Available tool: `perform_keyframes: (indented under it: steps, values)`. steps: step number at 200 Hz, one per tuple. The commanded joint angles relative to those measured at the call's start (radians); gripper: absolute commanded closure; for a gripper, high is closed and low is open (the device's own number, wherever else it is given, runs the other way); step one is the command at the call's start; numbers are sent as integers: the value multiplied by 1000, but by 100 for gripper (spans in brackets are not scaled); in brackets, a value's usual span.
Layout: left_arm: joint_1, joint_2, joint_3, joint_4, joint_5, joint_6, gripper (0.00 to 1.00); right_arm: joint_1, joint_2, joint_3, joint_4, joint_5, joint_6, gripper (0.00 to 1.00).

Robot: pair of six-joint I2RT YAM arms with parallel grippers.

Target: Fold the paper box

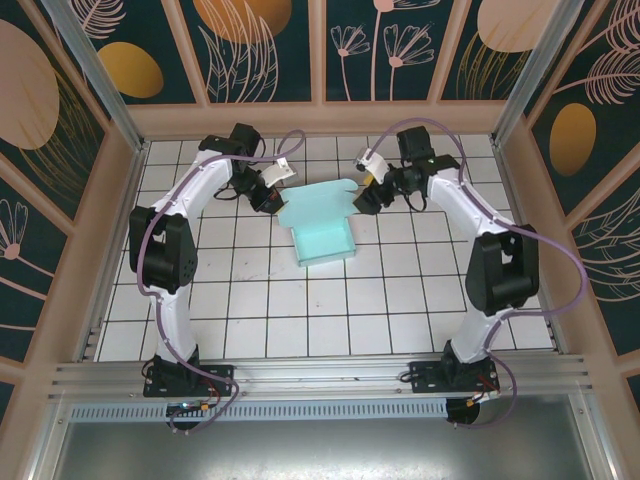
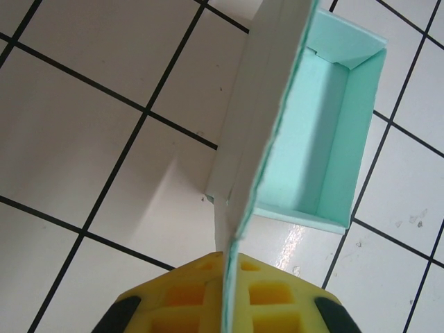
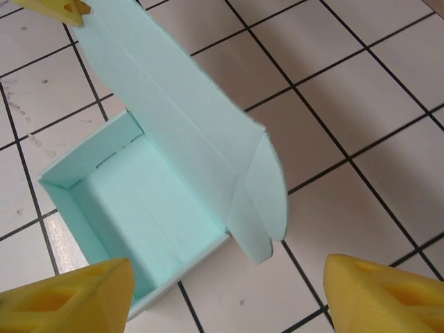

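White arms (image 1: 195,200), black joints — yellow fingers (image 3: 69,298).

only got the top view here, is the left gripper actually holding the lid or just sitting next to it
observer: Holding it. The left wrist view shows the left gripper shut on the lid's edge, with the card pinched between the yellow fingers.
operator: and the right one, gripping anything
observer: No. In the right wrist view the right gripper is open, and the rounded side flap ahead of it looks untouched.
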Motion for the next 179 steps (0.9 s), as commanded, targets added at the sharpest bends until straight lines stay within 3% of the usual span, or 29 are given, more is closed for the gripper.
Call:
perform_keyframes:
  steps: [1,20,73,81,101,134,179]
  values:
    - [-3,-31,2,-35,34,30,100,-10,56,72,-103,-65,-88,28]
    - [-2,-31,0,-35,31,28,100,-6,125,140,-128,-57,-102,31]
    - [-2,-23,5,-30,24,20,100,7,310,372,-341,-105,-176,52]
    - [-3,-23,6,-30,26,18,100,6,323,383,-359,-103,-181,62]
    - [-2,-17,13,-31,28,14,100,7,342,404,-395,-98,-189,71]
    - [-2,-8,20,-33,29,8,100,6,347,409,-396,-102,-179,100]
    - [-3,-12,18,6,24,-34,100,16,310,371,-312,-72,-117,100]
